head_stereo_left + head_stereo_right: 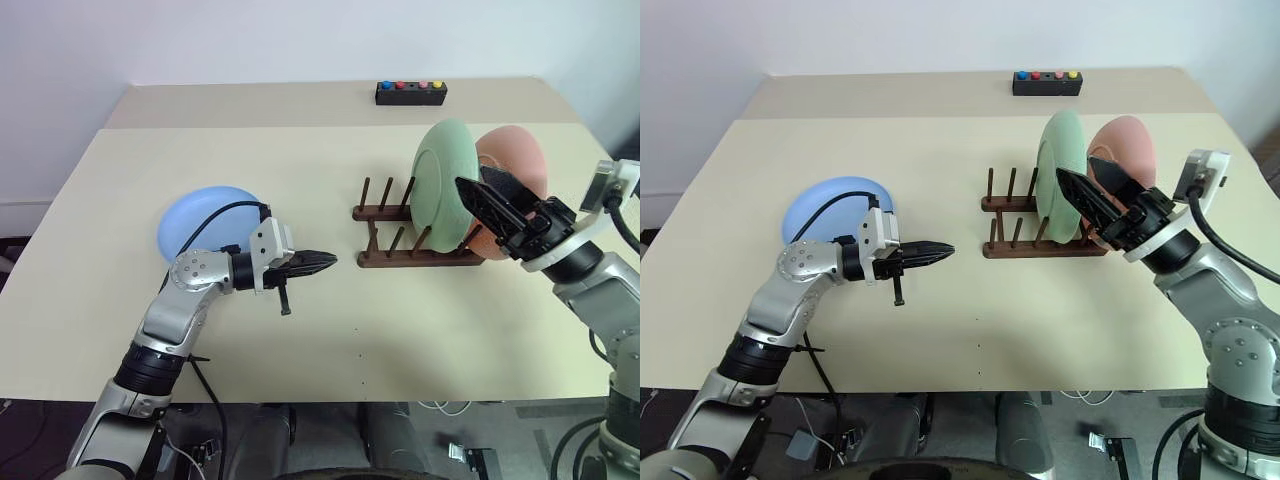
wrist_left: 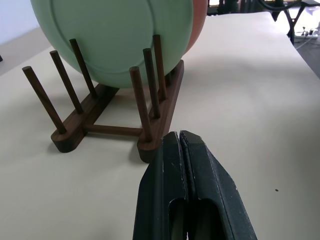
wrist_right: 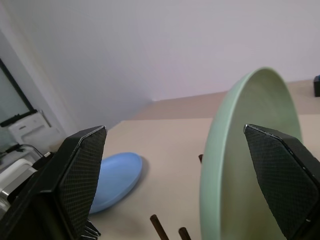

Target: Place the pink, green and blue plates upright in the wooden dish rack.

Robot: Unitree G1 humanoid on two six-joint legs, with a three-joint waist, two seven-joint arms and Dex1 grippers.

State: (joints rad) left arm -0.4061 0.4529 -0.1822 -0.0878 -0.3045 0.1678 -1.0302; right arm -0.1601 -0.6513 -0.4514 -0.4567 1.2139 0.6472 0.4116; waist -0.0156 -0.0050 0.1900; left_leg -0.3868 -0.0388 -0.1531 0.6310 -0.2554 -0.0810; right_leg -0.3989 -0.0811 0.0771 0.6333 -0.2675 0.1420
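Left arm comes in from 7 o'clock, forearm bent inward, left end effector level and pointing toward 3 o'clock at the rack. Fingers pressed together, closed on nothing, hovering well above the worktop, apart from the rack.

Right arm enters from 4 o'clock, wrist angled up. Right end effector points toward 10 o'clock, jaws spread wide on either side of the green plate rim. In the right wrist view one finger sits well off the plate's face; the other finger lies over its far side, contact unclear. Not gripping.

Rack at roughly 2 o'clock of worktop centre. Green plate stands upright between pegs near its 3 o'clock end. Pink plate upright right behind it, in the outermost slot on that side, faces close together. Slots on the 9 o'clock side of the green plate are free.

Blue plate lies flat on the worktop at 9 o'clock, well apart from the rack, partly behind the left arm's wrist and cable.

Black button box at 12 o'clock near the far edge.
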